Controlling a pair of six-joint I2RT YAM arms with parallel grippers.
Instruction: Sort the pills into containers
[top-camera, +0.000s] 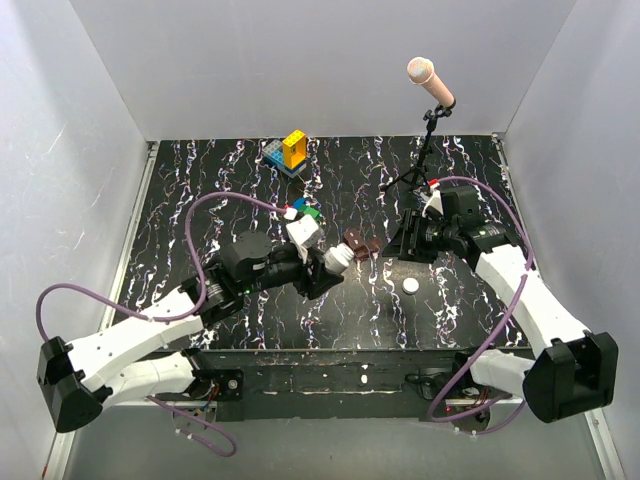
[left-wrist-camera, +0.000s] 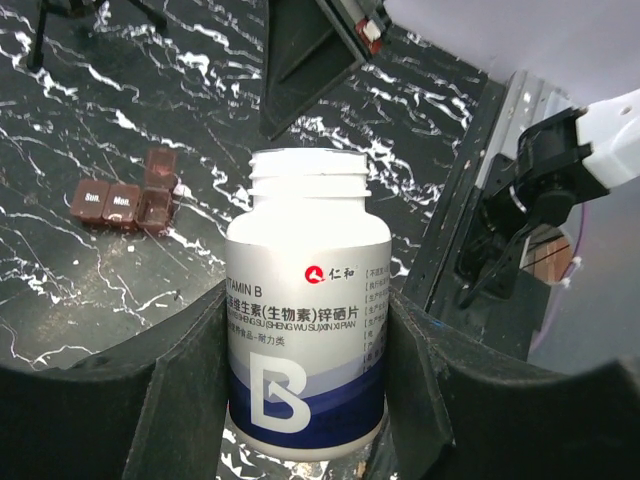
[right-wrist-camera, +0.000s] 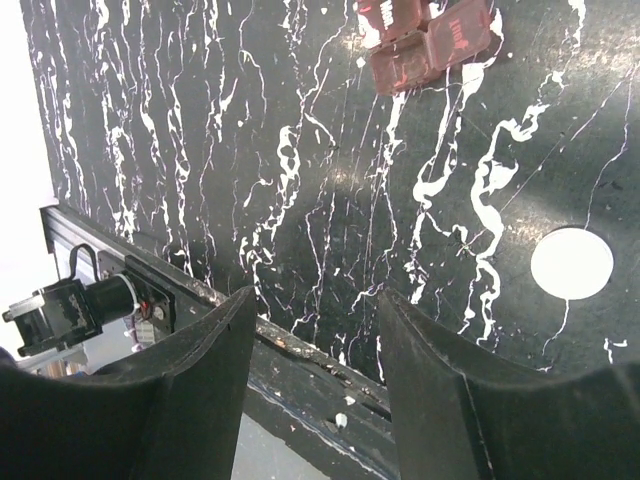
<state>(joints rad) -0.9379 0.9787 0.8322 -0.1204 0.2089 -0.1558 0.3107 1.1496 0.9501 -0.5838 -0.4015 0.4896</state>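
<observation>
Bottle (left-wrist-camera: 308, 330): white, blue band low on the label, no cap on. Label reads "VITAMIN B" and a large white "B", with a red round logo, Chinese characters and small romanised print, "(SHENG WU SU) XIN XI PIAN". Other fine print too small to read.

Left gripper (left-wrist-camera: 308, 310) pinches the bottle by its sides. From above, the bottle's open mouth points right, toward the pill box.

Pill box (top-camera: 360, 245): brown, mid-table on the black marbled table (top-camera: 200, 180), just right of the bottle mouth and just left of the right gripper (top-camera: 405, 245). Long axis roughly front-back. Lids read "Sun." and "Mon."; the next lid stands open.

Right gripper: fingers spread, holding nothing.

White round cap (top-camera: 410, 286) lies flat, near side of the box.
</observation>
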